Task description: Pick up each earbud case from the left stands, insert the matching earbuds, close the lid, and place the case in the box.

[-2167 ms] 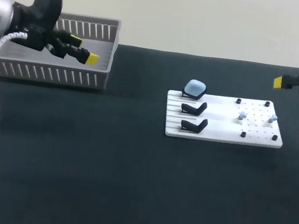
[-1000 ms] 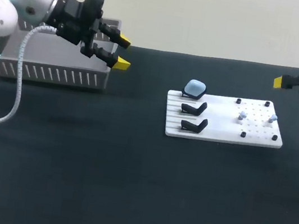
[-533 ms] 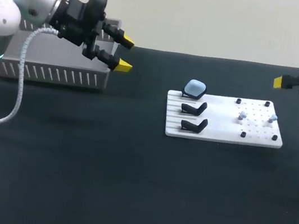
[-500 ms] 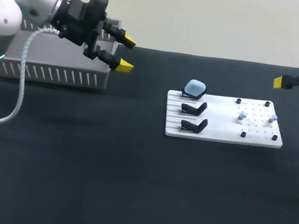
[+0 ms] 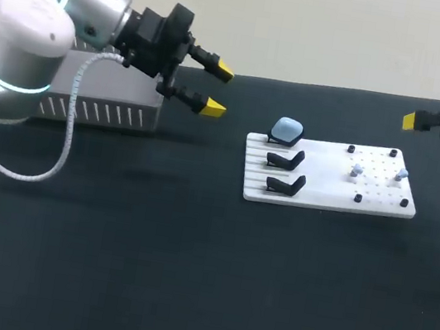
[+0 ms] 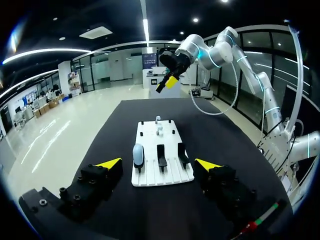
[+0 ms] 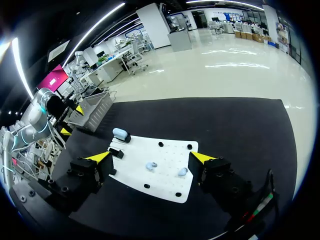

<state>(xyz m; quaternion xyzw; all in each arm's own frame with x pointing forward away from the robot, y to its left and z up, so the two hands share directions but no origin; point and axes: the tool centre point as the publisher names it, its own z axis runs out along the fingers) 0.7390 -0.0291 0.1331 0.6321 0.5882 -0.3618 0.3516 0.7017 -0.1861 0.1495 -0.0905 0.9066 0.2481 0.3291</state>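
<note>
A: What sits on the black table [image 5: 185,277]?

B: A grey slatted box [image 5: 102,113] at the far left, and a white board [image 5: 324,196] right of the middle.

A: And the arms?

B: The left end effector [image 5: 217,90] hangs above the table between box and board, fingers spread wide, nothing between them. The right end effector [image 7: 151,157] is at the far right edge, fingers also apart and holding nothing.

A: Where's the earbud case?

B: The pale blue earbud case [image 5: 287,129], lid closed, rests on the farthest stand on the board's left side. Two black stands [image 5: 285,159] sit nearer than it. Two small earbuds [image 5: 357,169] lie on the board's right half, apart from each other.
</note>
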